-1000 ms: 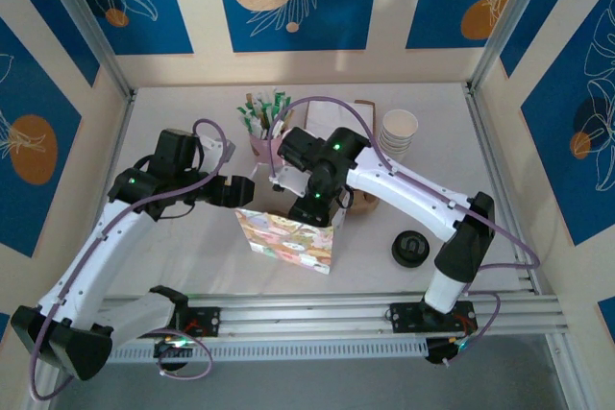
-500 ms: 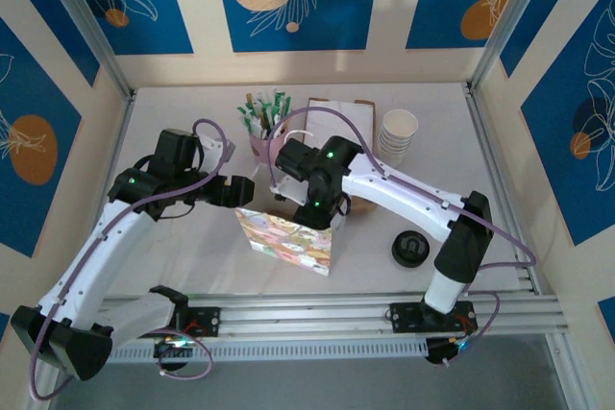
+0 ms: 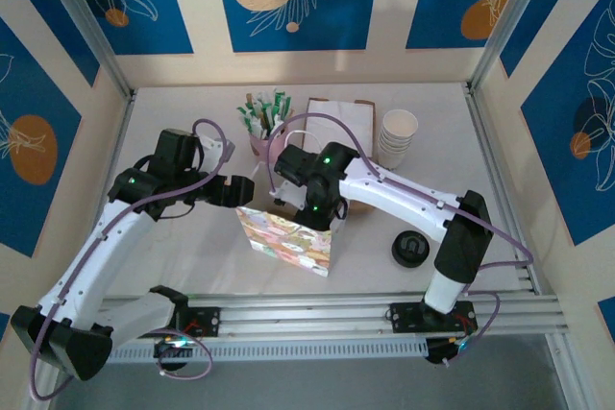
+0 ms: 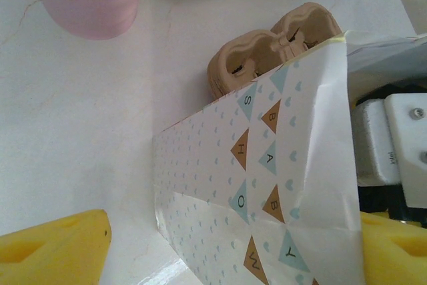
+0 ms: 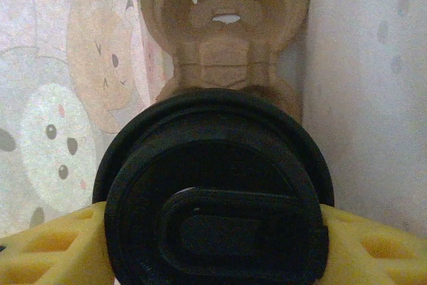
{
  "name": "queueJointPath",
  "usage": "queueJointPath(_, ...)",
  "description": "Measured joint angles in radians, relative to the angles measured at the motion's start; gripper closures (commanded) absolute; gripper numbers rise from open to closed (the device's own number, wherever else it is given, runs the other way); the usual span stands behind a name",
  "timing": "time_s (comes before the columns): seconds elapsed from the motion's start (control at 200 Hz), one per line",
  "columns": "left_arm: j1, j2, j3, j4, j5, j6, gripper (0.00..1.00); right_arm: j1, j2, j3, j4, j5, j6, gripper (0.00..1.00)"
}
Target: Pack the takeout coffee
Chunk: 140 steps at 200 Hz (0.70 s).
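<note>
The right gripper (image 5: pixel 213 248) is clamped on the coffee (image 5: pixel 217 191) inside the bag (image 5: pixel 67 98), at the near hole of the carrier (image 5: pixel 223 25), probably to seat it there. The left gripper (image 4: pixel 220 251) has its jaws apart around the bag's end, apparently to steady it.

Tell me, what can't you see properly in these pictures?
- Right wrist view: the black lid of the takeout coffee, held in the right gripper, hides the paper cup underneath.
- Left wrist view: the bag hides most of the carrier, and the bottom edge cuts off the bag's lettering.
- Top view: the right arm covers the bag's opening.
</note>
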Motion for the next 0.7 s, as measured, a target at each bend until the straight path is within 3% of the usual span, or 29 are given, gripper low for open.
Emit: queueJointPath(0.7, -0.002, 0.000, 0.000, 0.000, 0.000, -0.015, 0.16, 0.007, -0.006, -0.063, 0.096, -0.012, 0.025, 0.53)
